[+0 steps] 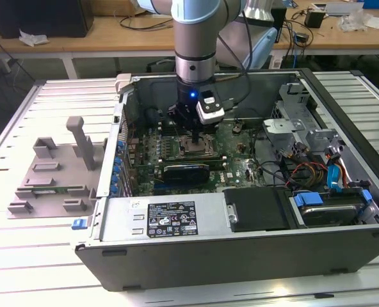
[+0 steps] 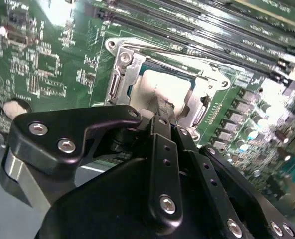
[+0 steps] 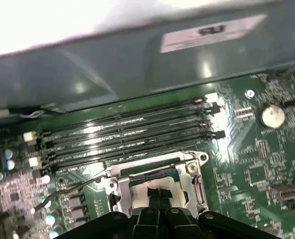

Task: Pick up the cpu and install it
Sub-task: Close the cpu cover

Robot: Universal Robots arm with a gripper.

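The cpu (image 2: pixel 173 85) lay flat inside the metal-framed socket (image 2: pixel 118 74) on the motherboard (image 2: pixel 48 64), so it seemed seated. The hand (image 2: pixel 163 108), its fingers pressed together, stood right at the chip's top, perhaps to settle it.

Bright room light, glare on motherboard (image 2: pixel 48 74), glints on case wall (image 3: pixel 137 74)

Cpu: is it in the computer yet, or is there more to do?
Nearly. Done: the cpu lies in the socket. In hand: the gripper rests on top of it. Left: the gripper has not lifted off, and I cannot tell whether the cpu is locked down.
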